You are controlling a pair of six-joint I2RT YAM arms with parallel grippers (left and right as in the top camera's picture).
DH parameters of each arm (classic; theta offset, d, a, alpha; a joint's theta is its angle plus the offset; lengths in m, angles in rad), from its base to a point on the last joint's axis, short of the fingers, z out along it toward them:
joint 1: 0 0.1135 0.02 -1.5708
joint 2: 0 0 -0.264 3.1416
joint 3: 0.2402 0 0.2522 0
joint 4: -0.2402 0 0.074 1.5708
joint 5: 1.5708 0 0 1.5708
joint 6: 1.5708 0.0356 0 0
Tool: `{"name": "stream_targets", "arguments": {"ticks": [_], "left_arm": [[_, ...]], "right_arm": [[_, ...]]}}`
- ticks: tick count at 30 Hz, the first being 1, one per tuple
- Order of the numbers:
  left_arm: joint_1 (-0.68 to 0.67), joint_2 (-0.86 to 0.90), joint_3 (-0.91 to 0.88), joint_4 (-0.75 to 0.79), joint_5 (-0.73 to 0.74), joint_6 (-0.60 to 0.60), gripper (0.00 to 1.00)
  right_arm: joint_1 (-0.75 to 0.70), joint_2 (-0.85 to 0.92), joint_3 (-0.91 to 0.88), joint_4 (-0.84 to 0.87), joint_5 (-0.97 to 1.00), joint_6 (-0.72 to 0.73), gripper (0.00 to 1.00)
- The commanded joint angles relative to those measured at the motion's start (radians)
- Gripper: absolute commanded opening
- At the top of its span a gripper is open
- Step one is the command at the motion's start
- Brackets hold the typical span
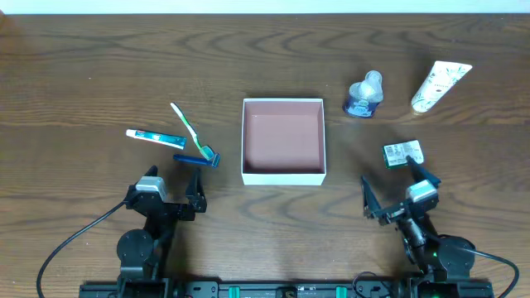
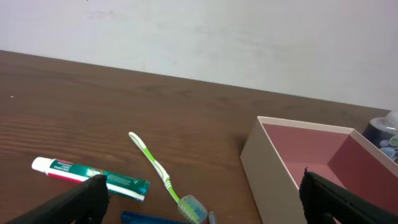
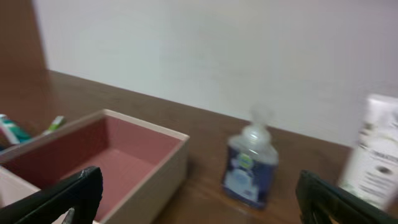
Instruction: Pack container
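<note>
The container (image 1: 282, 175), a white-walled box with a reddish-brown floor, sits empty at the table's middle; it also shows in the left wrist view (image 2: 273, 165) and the right wrist view (image 3: 163, 168). Left of it lie a toothpaste tube (image 1: 155, 137) (image 2: 90, 178), a green toothbrush (image 1: 188, 127) (image 2: 158, 169) and a blue razor (image 1: 196, 160) (image 2: 158, 218). Right of it are a blue pump bottle (image 1: 363, 95) (image 3: 250, 165), a white tube (image 1: 440, 84) (image 3: 373, 155) and a small green packet (image 1: 402, 153). My left gripper (image 1: 171, 181) (image 2: 202, 202) is open near the razor. My right gripper (image 1: 391, 184) (image 3: 199, 199) is open below the packet.
The table is dark wood, with a white wall behind its far edge (image 1: 265, 14). Black cables curve outward from both grippers toward the front edge.
</note>
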Motion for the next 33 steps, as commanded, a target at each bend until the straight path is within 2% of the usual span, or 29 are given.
{"name": "stream_targets", "arguments": {"ticks": [1, 7, 12, 17, 25, 29, 33], "left_arm": [[0.005, 0.003, -0.016, -0.035, 0.007, -0.002, 0.98], [0.005, 0.003, -0.016, -0.035, 0.007, -0.002, 0.98], [0.005, 0.003, -0.016, -0.035, 0.007, -0.002, 0.98], [0.005, 0.003, -0.016, -0.035, 0.007, -0.002, 0.98], [0.005, 0.003, -0.016, -0.035, 0.007, -0.002, 0.98], [0.005, 0.003, -0.016, -0.035, 0.007, -0.002, 0.98], [0.005, 0.003, -0.016, -0.035, 0.007, -0.002, 0.98]], "right_arm": [[-0.006, -0.005, -0.002, 0.029, -0.105, 0.026, 0.99], [-0.006, -0.003, 0.008, 0.085, -0.184, 0.104, 0.99], [-0.006, 0.068, 0.127, 0.047, -0.162, 0.018, 0.99], [-0.006, 0.318, 0.415, -0.108, -0.143, -0.1, 0.99], [-0.006, 0.89, 1.019, -0.572, -0.1, -0.102, 0.99], [-0.006, 1.079, 1.238, -0.747, -0.104, -0.103, 0.99], [-0.009, 1.178, 1.315, -0.733, -0.096, -0.129, 0.99]]}}
